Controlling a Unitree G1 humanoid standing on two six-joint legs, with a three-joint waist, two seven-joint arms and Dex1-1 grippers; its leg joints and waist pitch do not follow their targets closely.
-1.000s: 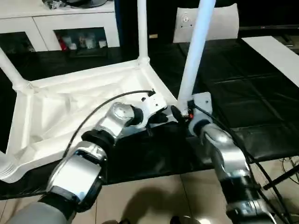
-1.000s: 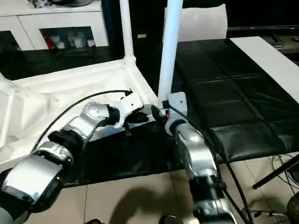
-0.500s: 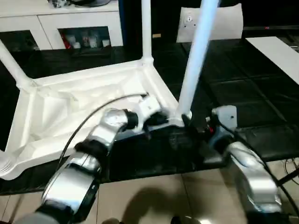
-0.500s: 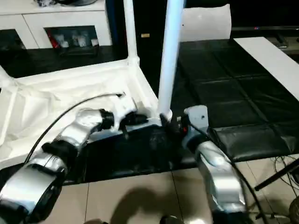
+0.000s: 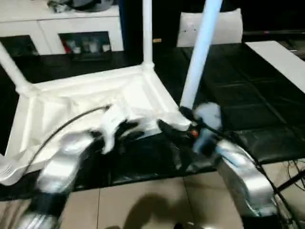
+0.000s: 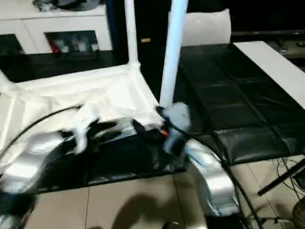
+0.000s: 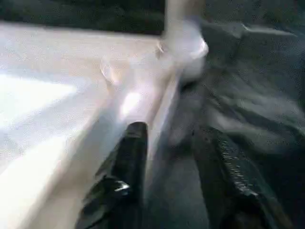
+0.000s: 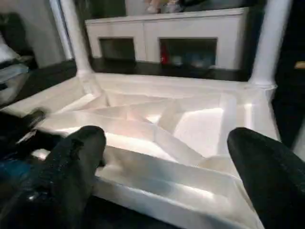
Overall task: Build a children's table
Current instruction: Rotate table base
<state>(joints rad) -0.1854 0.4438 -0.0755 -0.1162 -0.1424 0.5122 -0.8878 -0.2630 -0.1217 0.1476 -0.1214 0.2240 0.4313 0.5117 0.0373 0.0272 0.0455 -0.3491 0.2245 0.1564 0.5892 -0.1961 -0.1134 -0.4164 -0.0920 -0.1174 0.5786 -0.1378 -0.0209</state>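
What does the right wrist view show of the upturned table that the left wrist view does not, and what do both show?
Right wrist view alone: the ribbed underside of the table top, two far legs and a white cabinet behind. Both: the black mat beside the table's near edge, the white table top and one leg standing in a corner socket.

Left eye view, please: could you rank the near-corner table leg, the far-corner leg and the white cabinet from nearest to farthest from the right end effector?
1. Near-corner table leg, standing just beside the right end effector.
2. Far-corner leg, farther back, at the tabletop's rear corner.
3. White cabinet, against the back, upper left.
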